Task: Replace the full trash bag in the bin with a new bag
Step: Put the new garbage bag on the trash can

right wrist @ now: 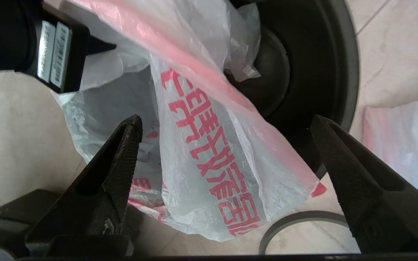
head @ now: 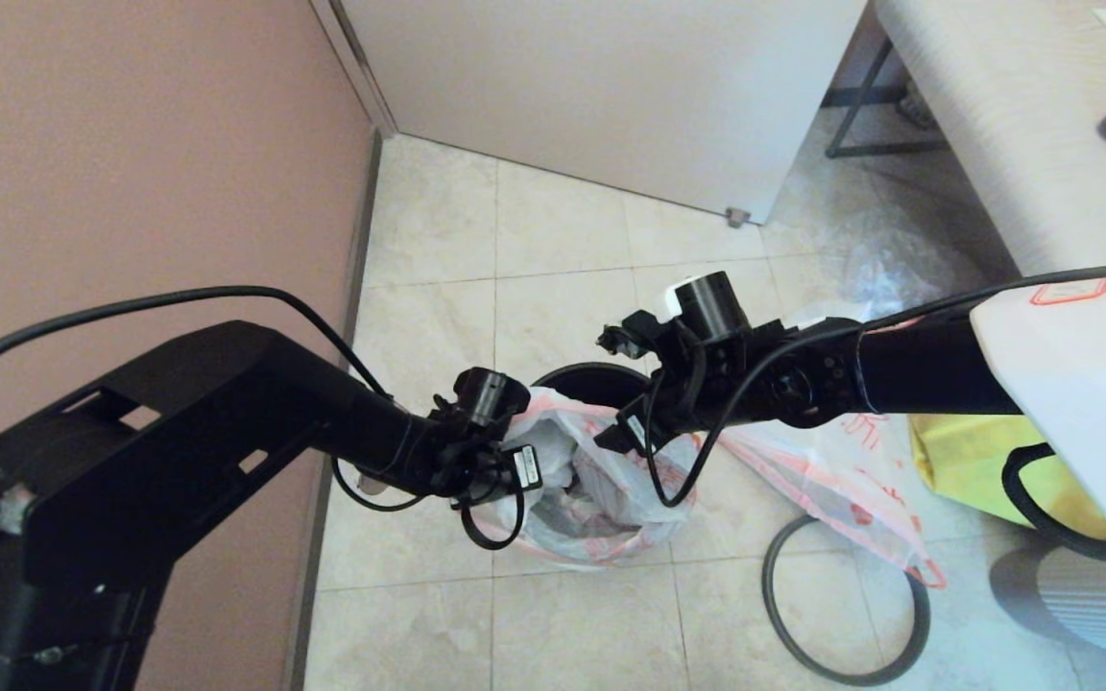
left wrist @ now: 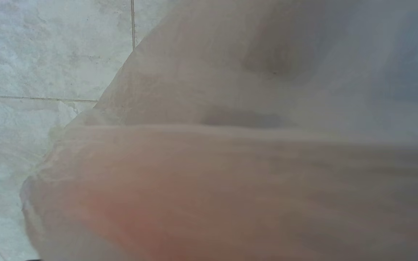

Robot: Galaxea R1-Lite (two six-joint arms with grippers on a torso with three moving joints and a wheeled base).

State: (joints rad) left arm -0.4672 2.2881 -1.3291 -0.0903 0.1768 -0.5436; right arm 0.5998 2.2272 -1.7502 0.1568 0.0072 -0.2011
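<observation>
The full bag sits low in the middle of the head view, on the floor, lumpy and open at the top. The black bin is just behind it, a little higher in the frame, and it looks empty inside in the right wrist view. So the old bag looks to be out of the bin already.

The left gripper is at the bag's left edge, right by its pink rim. Plastic fills the left wrist view, so I cannot tell if its fingers are apart or together.

The right gripper hangs over the bag's right side. Its two dark fingers are wide apart with nothing held, and the bag with its red print lies between them, farther down.

The new bag lies flat on the floor to the right of the full one. The grey hoop lies at the lower right, partly under the new bag. A yellow bag is at the right edge.

I think the step in hand is putting the full bag aside. Next, the right gripper should close on the full bag's rim; later, a gripper should go to the flat bag, pinch its thin rim, and open it over the bin. The plastic is slippery and limp, so the pinch must catch just one layer.
</observation>
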